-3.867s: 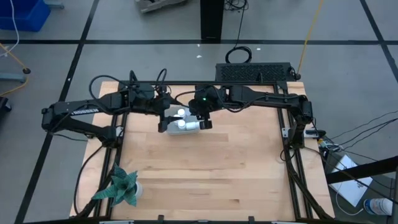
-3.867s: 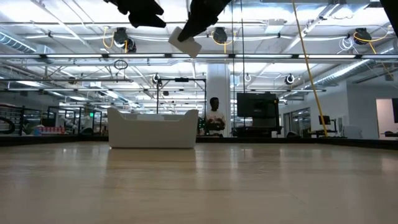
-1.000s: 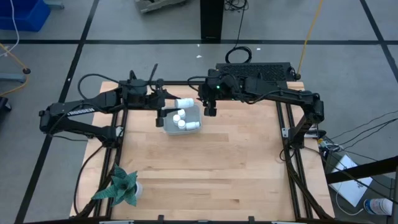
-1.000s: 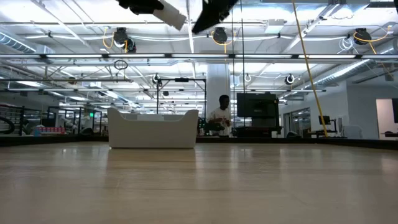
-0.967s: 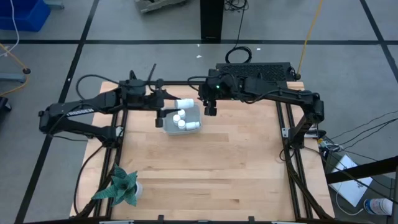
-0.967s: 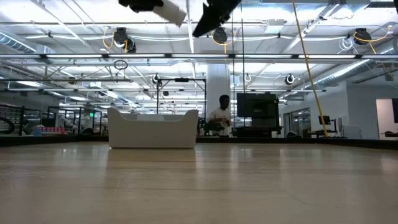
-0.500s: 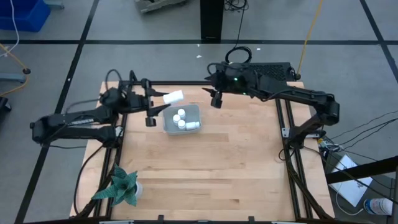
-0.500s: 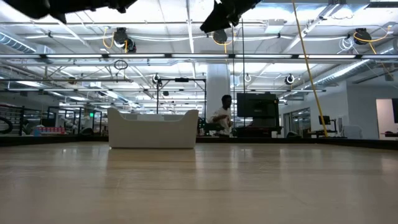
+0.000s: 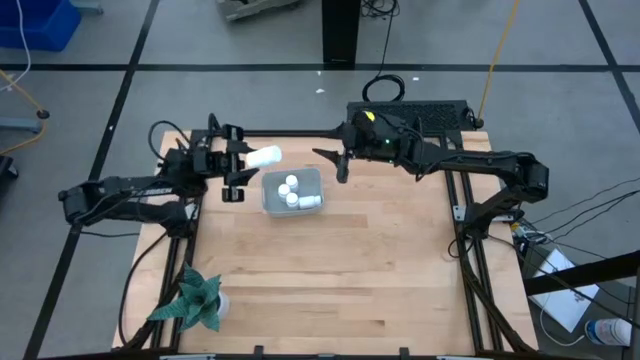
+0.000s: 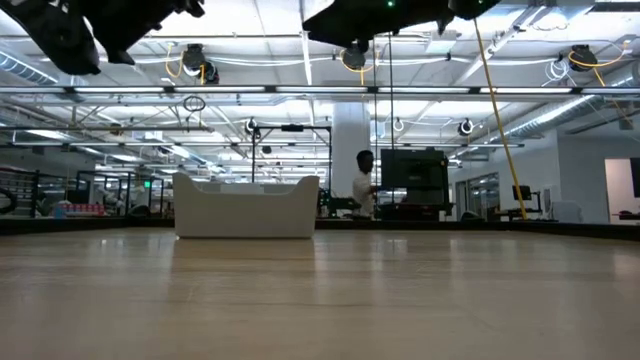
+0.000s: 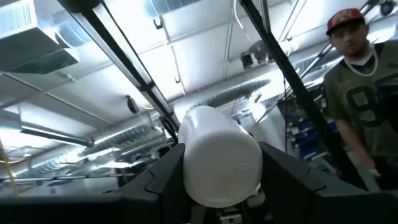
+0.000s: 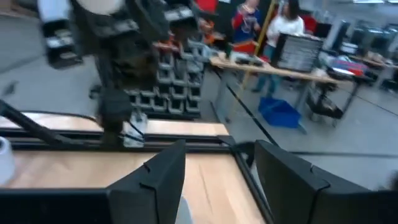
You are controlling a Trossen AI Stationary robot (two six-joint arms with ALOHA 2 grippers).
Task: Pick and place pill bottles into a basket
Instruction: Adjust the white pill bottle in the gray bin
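the left gripper, at the high view's upper left, is pinching a pill bottle in its jaws, lying sideways beside the basket, not over it. released here, it is likely landing on the bench and rolling. the right gripper, jaws spread and empty, is hanging at the basket's far corner.

1. Both arms: matte black, slim jointed links with blocky housings at the joints.
2. Left arm: pale lettering runs along the long link (too small to read).
3. Black cables loop off each arm near the wrist.
4. Right arm: small green light on the wrist housing.
5. Left gripper: two dark angular fingers, flat-faced.
6. Right gripper: same dark wedge-shaped fingers, plain surfaces.
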